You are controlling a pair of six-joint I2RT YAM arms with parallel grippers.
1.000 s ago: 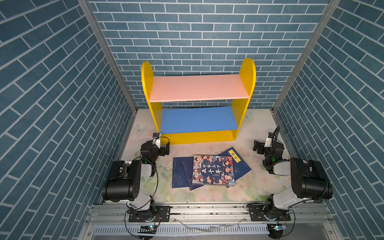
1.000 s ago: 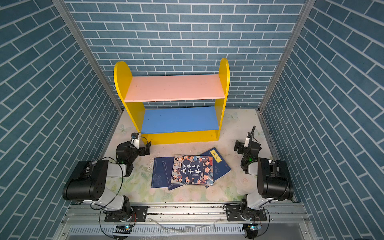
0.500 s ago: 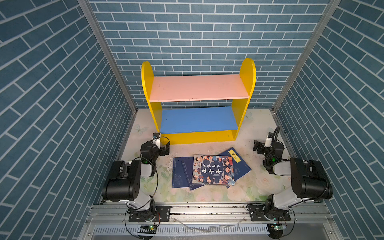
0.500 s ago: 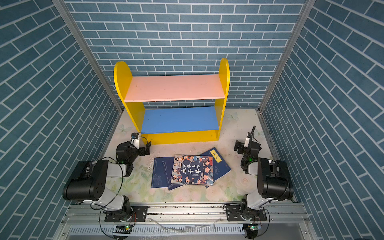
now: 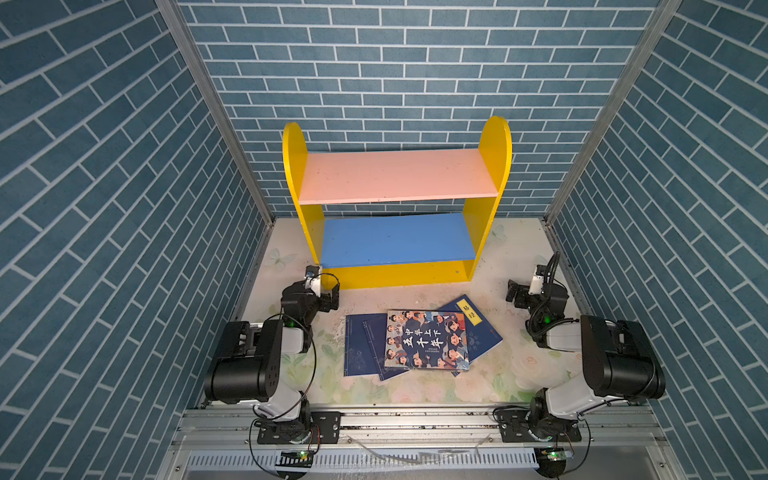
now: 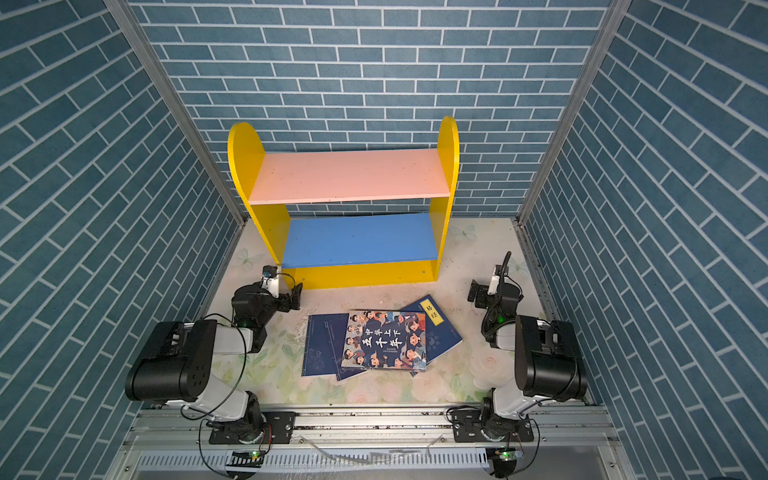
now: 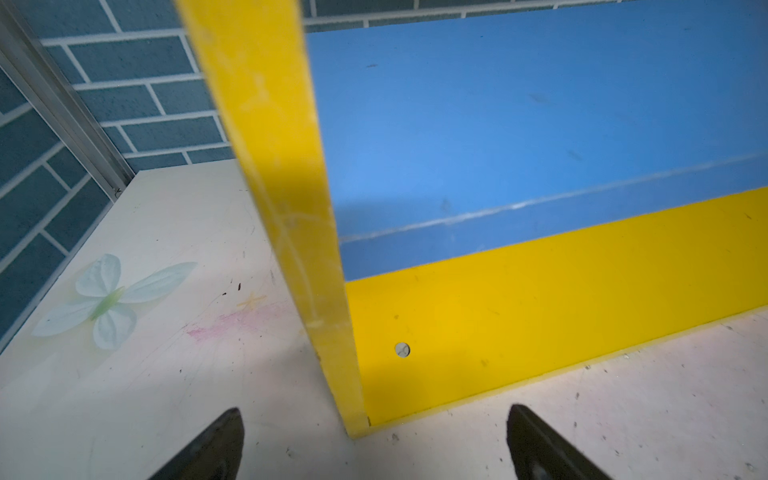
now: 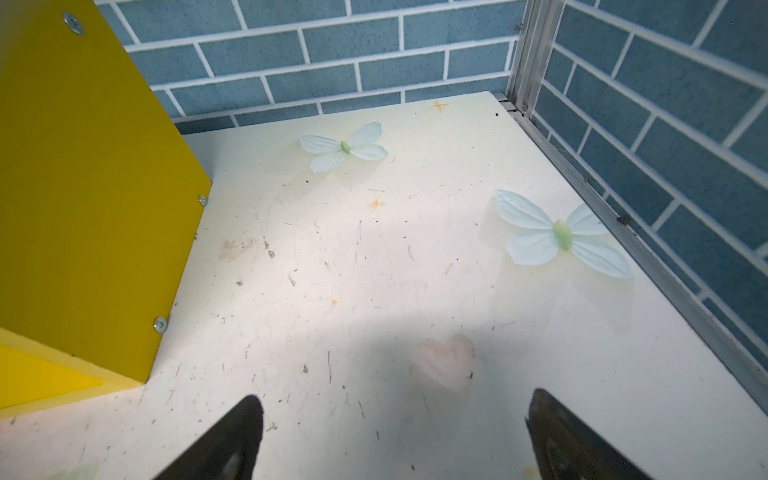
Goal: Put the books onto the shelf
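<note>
The books lie in a loose pile on the table in both top views. A thick book with cartoon faces [image 5: 426, 340] [image 6: 384, 340] lies on top of thin navy books [image 5: 358, 351], and one of these shows a yellow label [image 5: 469, 312]. Behind the pile stands the shelf [image 5: 397, 176] [image 6: 349, 176], with its pink upper board and blue lower board [image 5: 397, 239] both bare. My left gripper [image 5: 332, 297] [image 7: 375, 409] is open at the shelf's front left corner [image 7: 353, 415]. My right gripper [image 5: 513, 293] [image 8: 395, 395] is open over bare table, right of the shelf's side panel [image 8: 83, 187]. Neither wrist view shows the books.
Blue brick-pattern walls [image 5: 124, 208] close in the left, back and right sides. Metal corner posts [image 8: 528, 54] and a rail [image 5: 415, 419] along the front edge bound the flower-printed table [image 5: 519, 257]. Both arm bases [image 5: 282, 428] stand on the rail.
</note>
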